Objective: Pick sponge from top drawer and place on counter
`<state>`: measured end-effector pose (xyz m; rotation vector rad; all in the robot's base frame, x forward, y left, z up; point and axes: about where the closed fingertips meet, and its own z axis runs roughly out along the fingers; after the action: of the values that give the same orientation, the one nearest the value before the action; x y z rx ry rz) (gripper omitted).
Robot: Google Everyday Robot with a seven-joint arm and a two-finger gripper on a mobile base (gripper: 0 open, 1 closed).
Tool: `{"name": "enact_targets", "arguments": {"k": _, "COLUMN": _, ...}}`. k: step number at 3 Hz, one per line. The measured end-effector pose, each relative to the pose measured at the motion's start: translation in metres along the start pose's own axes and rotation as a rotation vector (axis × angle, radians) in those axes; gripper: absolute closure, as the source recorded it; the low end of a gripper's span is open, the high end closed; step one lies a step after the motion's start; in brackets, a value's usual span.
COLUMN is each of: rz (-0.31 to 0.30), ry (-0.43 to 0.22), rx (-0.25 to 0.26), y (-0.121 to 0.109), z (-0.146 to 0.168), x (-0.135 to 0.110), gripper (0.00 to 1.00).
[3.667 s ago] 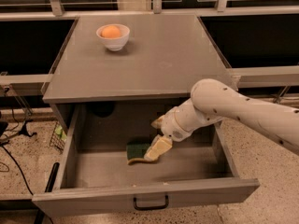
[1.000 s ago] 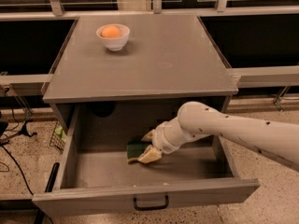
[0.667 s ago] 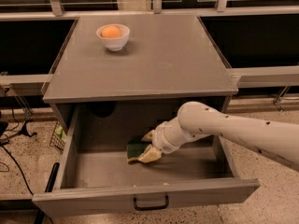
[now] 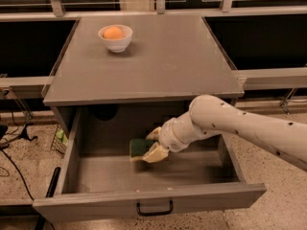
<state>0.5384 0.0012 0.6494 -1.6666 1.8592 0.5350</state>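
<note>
The top drawer (image 4: 201,196) is pulled open below the counter (image 4: 158,61). The sponge (image 4: 138,147), dark green on top with a yellow base, is inside the drawer near its middle, just above the floor. My gripper (image 4: 154,144) reaches into the drawer from the right. Its pale fingers (image 4: 156,154) close on the sponge's right end. My white arm (image 4: 240,123) crosses above the drawer's right side.
A white bowl (image 4: 115,42) holding an orange fruit (image 4: 113,32) stands at the counter's back left. The drawer's front panel has a small black handle (image 4: 154,208). Speckled floor (image 4: 283,210) lies around the cabinet. Dark cables (image 4: 12,143) lie at the left.
The gripper has moved left onto the sponge and closed on it. Since half a second ago, the sponge has risen slightly off the drawer floor.
</note>
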Motion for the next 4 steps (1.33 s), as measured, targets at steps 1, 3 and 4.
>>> {"name": "enact_targets", "arguments": {"k": 1, "rz": 0.012, "ry": -0.009, "rx": -0.003, "y": 0.002, "z": -0.038, "x": -0.022, "gripper": 1.00}}
{"name": "enact_targets", "arguments": {"k": 3, "rz": 0.013, "ry": 0.067, "rx": 0.024, "y": -0.008, "z": -0.143, "x": -0.081, "gripper": 1.00}}
{"name": "enact_targets", "arguments": {"k": 4, "rz": 0.013, "ry": 0.067, "rx": 0.024, "y": -0.008, "z": -0.143, "x": -0.081, "gripper": 1.00}}
